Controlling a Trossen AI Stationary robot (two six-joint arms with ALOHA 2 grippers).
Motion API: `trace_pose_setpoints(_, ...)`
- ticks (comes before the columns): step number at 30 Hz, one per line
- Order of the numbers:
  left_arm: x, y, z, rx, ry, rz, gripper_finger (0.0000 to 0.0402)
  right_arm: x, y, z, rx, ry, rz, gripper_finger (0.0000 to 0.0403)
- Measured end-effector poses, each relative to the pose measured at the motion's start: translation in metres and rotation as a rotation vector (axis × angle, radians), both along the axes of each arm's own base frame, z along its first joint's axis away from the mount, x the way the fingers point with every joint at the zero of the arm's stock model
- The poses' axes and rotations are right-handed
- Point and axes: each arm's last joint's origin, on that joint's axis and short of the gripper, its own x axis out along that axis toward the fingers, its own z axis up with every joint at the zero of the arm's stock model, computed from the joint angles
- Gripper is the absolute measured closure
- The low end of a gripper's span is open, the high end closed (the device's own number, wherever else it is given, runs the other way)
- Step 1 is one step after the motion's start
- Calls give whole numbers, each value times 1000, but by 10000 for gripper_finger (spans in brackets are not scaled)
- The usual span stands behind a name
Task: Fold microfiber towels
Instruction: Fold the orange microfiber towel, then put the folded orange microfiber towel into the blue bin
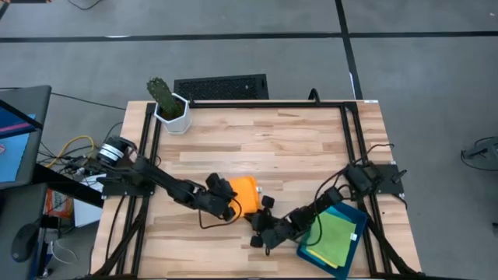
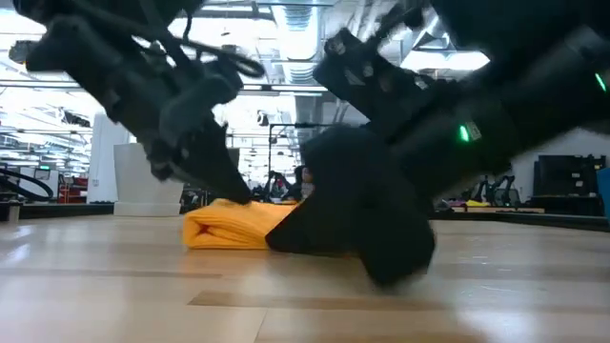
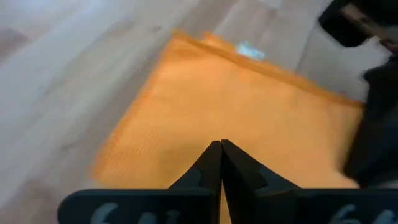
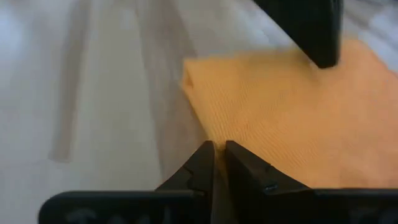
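Left claw (image 3: 221,155) is pinched shut on the orange towel (image 1: 245,193); right claw (image 4: 217,157) is nearly closed on its other edge. Best to lift both edges level and together — uneven pulls skew a fold. It lies mid-counter (image 1: 272,140), soft, already doubled.

You can't see the folded orange microfiber towel (image 2: 229,229) whole: a blurred dark arm hides its right end.
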Motion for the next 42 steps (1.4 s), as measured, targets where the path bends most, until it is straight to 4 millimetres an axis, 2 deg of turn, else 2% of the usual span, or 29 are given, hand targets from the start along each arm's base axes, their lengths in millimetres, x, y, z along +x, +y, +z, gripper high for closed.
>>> trace_pose_setpoints(4, 6, -1, -19, -13, 30, -27, 401, -4, 3, -16, -8, -12, -76, 337)
trace_pose_setpoints(8, 5, 0, -22, -6, 50, -7, 401, -5, 2, -15, -6, 5, -83, 337)
trace_pose_setpoints(12, 3, 1, -6, -1, 16, -16, 401, -10, 6, 8, -97, 10, -43, 337)
trace_pose_setpoints(15, 0, 2, 15, -3, -48, -28, 401, -15, 3, 47, -133, -51, -115, 337)
trace_pose_setpoints(17, -3, 2, 31, 9, -86, -48, 401, -16, -10, 68, -115, -59, -180, 336)
trace_pose_setpoints(20, -10, 4, 51, 20, -123, -57, 401, -18, -42, 94, -17, -11, -264, 319)
trace_pose_setpoints(22, -15, 6, 64, 10, -151, -63, 401, -18, -66, 107, 68, 41, -283, 293)
trace_pose_setpoints(24, -21, 8, 76, -16, -174, -82, 401, -15, -89, 112, 143, 94, -297, 260)
trace_pose_setpoints(29, -33, 5, 95, -83, -200, -169, 401, 0, -138, 104, 342, 185, -315, 171)
trace_pose_setpoints(31, -37, 3, 98, -91, -212, -184, 401, 3, -149, 91, 404, 233, -335, 152)
trace_pose_setpoints(34, -41, -2, 101, -93, -213, -205, 401, 7, -155, 67, 447, 306, -358, 144)
trace_pose_setpoints(37, -43, -5, 100, -85, -205, -210, 401, 12, -153, 51, 495, 330, -348, 143)
trace_pose_setpoints(42, -45, -9, 100, -70, -206, -201, 401, 16, -152, 43, 534, 325, -357, 143)
